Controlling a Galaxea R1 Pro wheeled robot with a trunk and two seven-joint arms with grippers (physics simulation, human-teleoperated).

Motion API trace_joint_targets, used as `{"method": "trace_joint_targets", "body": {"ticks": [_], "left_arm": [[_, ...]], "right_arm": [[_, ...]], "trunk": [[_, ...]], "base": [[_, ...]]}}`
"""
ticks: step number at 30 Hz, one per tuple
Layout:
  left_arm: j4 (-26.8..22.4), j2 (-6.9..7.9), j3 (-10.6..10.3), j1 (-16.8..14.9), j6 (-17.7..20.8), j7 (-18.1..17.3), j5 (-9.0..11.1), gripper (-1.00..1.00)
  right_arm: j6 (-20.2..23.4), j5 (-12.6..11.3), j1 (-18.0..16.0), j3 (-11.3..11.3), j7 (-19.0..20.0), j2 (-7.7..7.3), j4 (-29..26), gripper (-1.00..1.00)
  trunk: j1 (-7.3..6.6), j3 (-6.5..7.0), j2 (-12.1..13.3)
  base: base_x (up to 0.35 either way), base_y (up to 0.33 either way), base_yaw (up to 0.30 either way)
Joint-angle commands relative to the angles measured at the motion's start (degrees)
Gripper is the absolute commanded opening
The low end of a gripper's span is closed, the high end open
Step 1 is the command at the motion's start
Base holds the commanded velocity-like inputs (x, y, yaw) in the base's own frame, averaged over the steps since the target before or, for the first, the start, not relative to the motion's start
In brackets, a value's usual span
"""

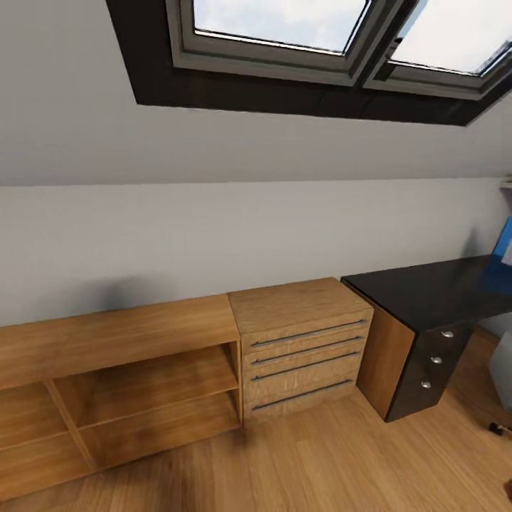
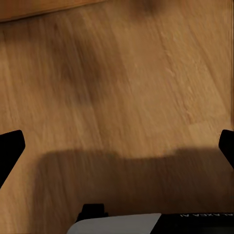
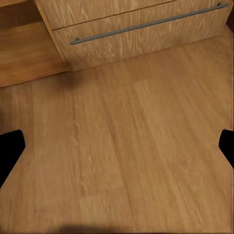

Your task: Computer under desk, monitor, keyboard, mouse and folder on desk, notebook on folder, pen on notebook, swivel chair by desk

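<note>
— Two tools, what are they doing?
— Both hang over bare wooden floor point(image 3: 136, 161). The left tool point(image 2: 117, 146) has its dark fingertips point(image 2: 10, 146) at opposite edges of its wrist view, wide apart, with nothing between them but shadowed planks. The right tool point(image 3: 117, 146) is spread the same way, empty.
— What lies just past them?
— Ahead of the right tool, the bottom drawer of a light wooden drawer unit point(image 1: 302, 341), its long grey handle point(image 3: 146, 23) running across, and beside it the low open shelf unit point(image 1: 121, 377).
— Farther on?
— In the head view the shelf unit stands against the wall at the left, the four-drawer unit touching its right end. Just right of that comes the counter point(image 1: 434, 291), black-topped, with a wooden side panel and a dark pedestal carrying three round knobs point(image 1: 435, 360).
— Anything on it?
— A strip of bright blue point(image 1: 505, 245) at the far right edge, probably its back panel, though it is cut off.
— And beyond?
— A pale wall, a sloping ceiling, and a dark-framed skylight point(image 1: 284, 28) showing sky.
</note>
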Motion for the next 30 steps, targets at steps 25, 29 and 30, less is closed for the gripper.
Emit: {"method": "trace_joint_targets", "body": {"ticks": [25,29,30], "left_arm": [[-0.01,0.07,0.01,-0.01,-0.16,0.06,0.05,1.0],[-0.01,0.08,0.01,-0.01,-0.16,0.06,0.06,1.0],[-0.01,0.08,0.01,-0.01,-0.16,0.06,0.06,1.0]], "right_arm": [[0.41,-0.49,-0.05,-9.35,0.55,0.1,-0.37,1.0],[0.4,-0.45,-0.05,-9.43,0.52,0.15,-0.37,1.0],[0.4,-0.45,-0.05,-9.45,0.52,0.14,-0.37,1.0]], "trunk": [[0.0,-0.51,-0.04],[0.0,-0.78,-0.04],[0.0,-0.85,-0.04]], "base": [[0.0,0.0,-0.286],[0.0,0.0,-0.223],[0.0,0.0,-0.218]]}}
